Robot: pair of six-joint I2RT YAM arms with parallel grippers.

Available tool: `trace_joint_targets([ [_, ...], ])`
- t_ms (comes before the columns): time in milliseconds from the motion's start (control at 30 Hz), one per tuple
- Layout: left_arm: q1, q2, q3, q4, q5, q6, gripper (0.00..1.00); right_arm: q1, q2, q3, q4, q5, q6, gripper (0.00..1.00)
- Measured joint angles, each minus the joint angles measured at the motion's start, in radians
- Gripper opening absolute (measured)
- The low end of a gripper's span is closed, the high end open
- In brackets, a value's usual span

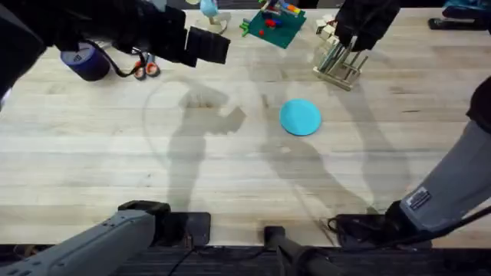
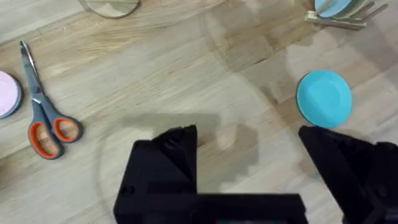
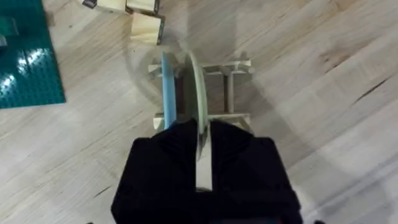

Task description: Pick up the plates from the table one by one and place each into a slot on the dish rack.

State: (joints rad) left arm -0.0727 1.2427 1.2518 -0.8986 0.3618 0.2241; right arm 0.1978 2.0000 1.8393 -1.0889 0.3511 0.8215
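Plates first: one sky-blue plate [image 1: 300,117] lies flat on the table [image 1: 230,176] near the middle, well apart from the dish rack [image 1: 338,67] at the far right. My right arm reaches out over that rack, and my right gripper [image 3: 203,134] hangs directly above it, clamped on the rim of a pale cream plate [image 3: 198,99] that stands on edge between the dowels. Just beside it, in the neighbouring slot, a second blue plate [image 3: 168,87] also stands upright; the two look close together, though I cannot tell whether they touch. The rack's remaining slots on the other side of the cream plate hold nothing I can see. Small wooden blocks [image 3: 138,15] sit near the rack, and a green studded baseplate [image 3: 22,62] lies off to one side of it. My left arm stretches across the far left of the table, raised above the wood, and my left gripper [image 2: 249,146] is spread wide with nothing between its fingers. From its wrist view I see orange-handled scissors [image 2: 43,106] lying flat, the pinkish top of a dark blue tub beside them, and the loose blue plate farther off.
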Motion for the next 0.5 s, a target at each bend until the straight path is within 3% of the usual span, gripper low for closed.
trace_joint_targets([
  [333,0.0,0.0,0.0,0.0,0.0,0.0,0.995,0.0,-0.005,0.0,-0.021,0.0,0.0,0.149],
  [500,0.0,0.0,0.0,0.0,0.0,0.0,0.995,0.0,-0.066,0.0,-0.035,0.0,0.0,0.152],
])
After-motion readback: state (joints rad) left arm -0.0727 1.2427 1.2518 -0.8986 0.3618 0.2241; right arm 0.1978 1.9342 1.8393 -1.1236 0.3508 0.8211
